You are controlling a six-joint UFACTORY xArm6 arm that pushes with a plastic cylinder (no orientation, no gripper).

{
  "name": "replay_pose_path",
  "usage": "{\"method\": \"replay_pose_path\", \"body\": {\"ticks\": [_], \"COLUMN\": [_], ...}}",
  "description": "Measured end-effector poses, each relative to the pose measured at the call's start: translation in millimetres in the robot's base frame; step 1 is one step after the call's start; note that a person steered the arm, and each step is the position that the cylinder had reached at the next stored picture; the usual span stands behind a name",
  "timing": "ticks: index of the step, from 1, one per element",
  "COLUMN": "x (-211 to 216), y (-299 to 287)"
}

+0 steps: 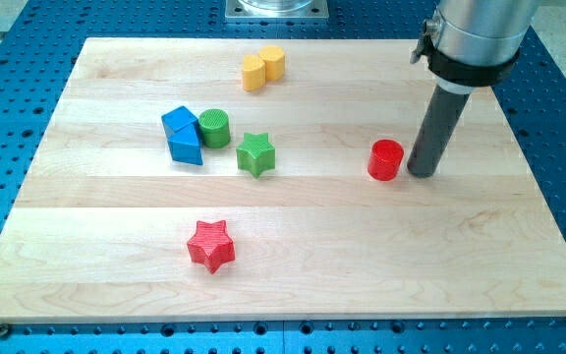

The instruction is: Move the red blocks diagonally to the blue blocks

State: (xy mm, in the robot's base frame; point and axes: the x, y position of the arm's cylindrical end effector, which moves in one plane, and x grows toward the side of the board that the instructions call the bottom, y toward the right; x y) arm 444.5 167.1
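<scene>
1. My tip (422, 173) comes first: there are no fingers on this arm, so there is nothing to be wide, narrow or holding anything. It is a straight dark rod under a grey collar, and its lower end rests on the board just to the view's right of the red cylinder (385, 159). Whether it touches that block or stands a hair apart, I cannot tell.
2. The wooden board (460, 265) is the largest thing, a pale slab of joined planks on a blue perforated table (8, 128). A grey metal base shows at the view's top centre.
3. The blue blocks (182, 135) sit at the view's left of centre: two pieces pressed together, an angular one above and a wedge-like one below it. Their exact shapes are hard to make out.
4. The red star (211, 245) lies alone toward the view's bottom, below the blue pair and the green star, well apart from both.
5. The green star (255, 153) lies to the view's right of the blue blocks, near the green cylinder but not touching it.
6. The red cylinder stands upright at the view's right of centre, well apart from the blue blocks, with the green star between them.
7. The green cylinder (214, 128) stands upright against the right side of the blue pair.
8. The yellow blocks (263, 67) sit near the view's top, two small pieces touching, one of them a heart.
</scene>
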Motion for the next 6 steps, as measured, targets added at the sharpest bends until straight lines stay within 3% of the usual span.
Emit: {"method": "replay_pose_path", "body": {"ticks": [1,2,3,4,5,6], "x": [21.8,41.2,18.1,14.6,64.8,49.1], "y": [-88.4,-140.9,-115.4,-178.6,-218.6,-218.7]}}
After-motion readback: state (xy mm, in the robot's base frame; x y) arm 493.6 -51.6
